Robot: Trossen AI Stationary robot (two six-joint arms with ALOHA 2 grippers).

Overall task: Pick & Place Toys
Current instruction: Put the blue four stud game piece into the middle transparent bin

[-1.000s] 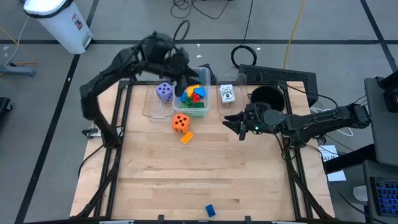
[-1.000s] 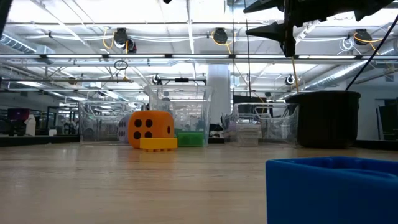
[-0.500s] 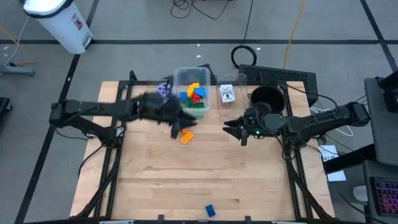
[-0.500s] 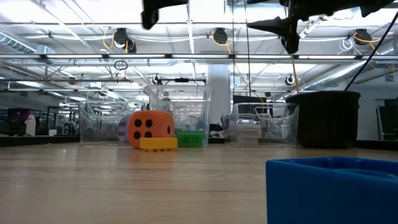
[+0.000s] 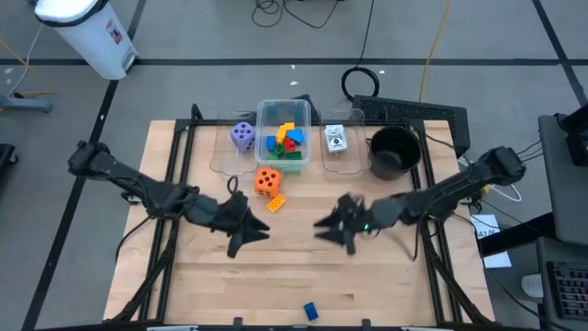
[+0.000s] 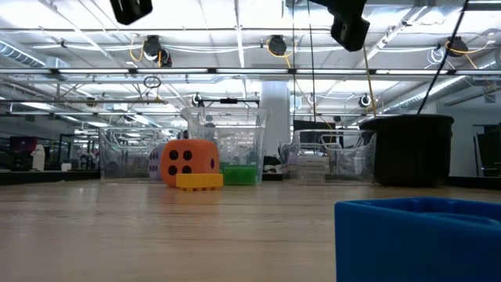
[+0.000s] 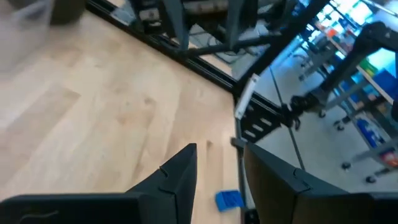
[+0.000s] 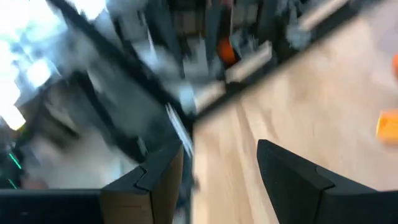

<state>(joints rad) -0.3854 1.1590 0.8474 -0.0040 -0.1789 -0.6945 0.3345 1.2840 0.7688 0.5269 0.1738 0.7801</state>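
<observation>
left gripper (image 5: 246,232): mine, fingers apart, empty, above bare table (image 5: 294,276) mid-left
right gripper (image 5: 333,227): mine, fingers apart, empty, facing my left one
blue block (image 5: 310,312): near table's front edge, between and ahead of both grippers
orange die (image 5: 267,180): behind left gripper, yellow block (image 5: 276,203) just beside it
purple die (image 5: 243,136): far side, next to clear tub (image 5: 283,138) of blocks

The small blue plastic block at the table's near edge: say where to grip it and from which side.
Grip the small blue plastic block across its two longer flat sides, coming straight down from above. It lies flat and alone on the wooden table, with room on every side for fingers. The right pincer is open and nearer, so it probably suits.
</observation>
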